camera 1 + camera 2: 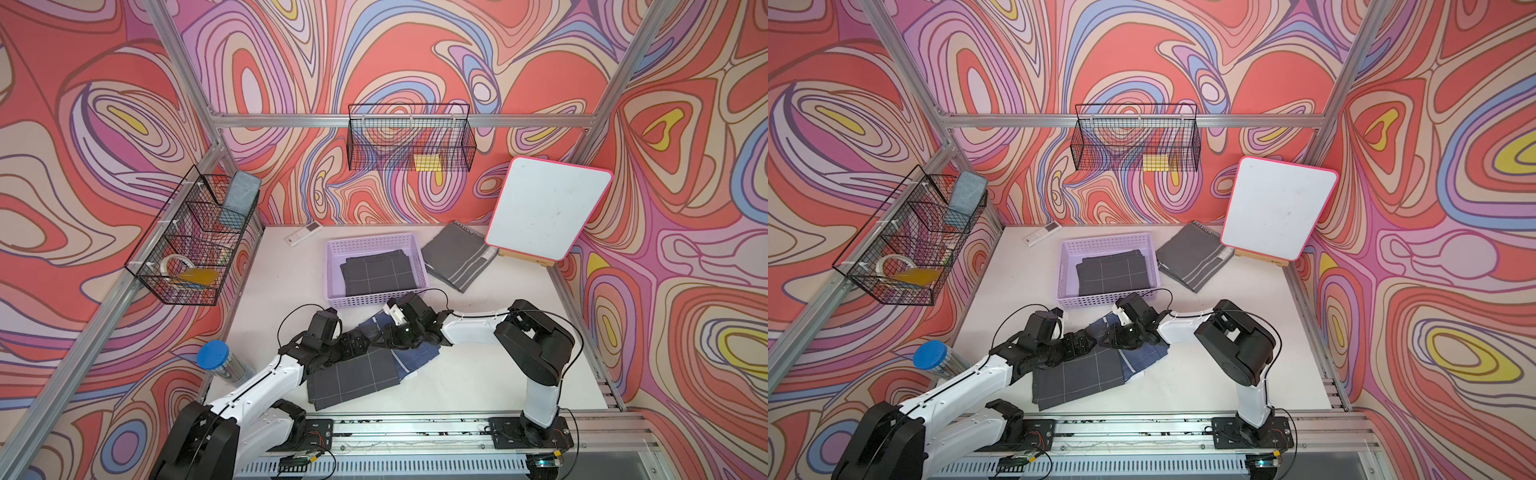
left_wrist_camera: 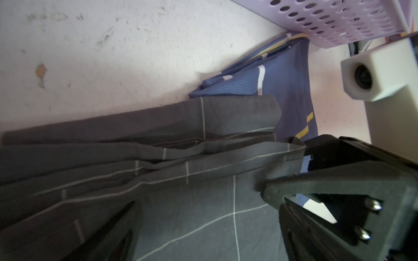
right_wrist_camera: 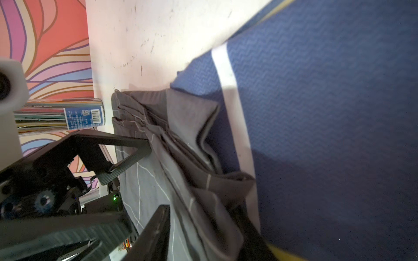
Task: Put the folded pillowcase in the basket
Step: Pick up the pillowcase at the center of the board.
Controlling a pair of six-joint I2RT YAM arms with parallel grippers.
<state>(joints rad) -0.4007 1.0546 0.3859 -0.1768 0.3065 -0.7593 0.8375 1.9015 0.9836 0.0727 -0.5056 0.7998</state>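
Step in hand: the grasp, nothing lifted. The grey grid folded pillowcase (image 1: 353,378) lies on the worktop (image 1: 478,374) just in front of the lavender basket (image 1: 361,300), not in it. Its far end lies on top of a blue pillowcase (image 1: 419,356).

Both hands are at that far end, almost tip to tip.
- Left hand (image 1: 358,344): jaws wide apart over the grey top layer, holding nothing.
- Right hand (image 1: 384,337): jaws partway apart. The right wrist view shows the grey corner folds between them. Can't tell if they bite.

The basket already holds one grey grid pillowcase (image 1: 378,274), and there looks to be room on top of it.

Next move, my read:
- Right hand clamps all the grey layers and none of the blue.
- Left hand takes the other far corner so the fold stays together.
- Both lift clear of the near basket wall, carry it over and lower it flat.

Risks: the layers are splayed at that edge, so a partial grip would let the stack unfold. The blue pillowcase could also drag along.
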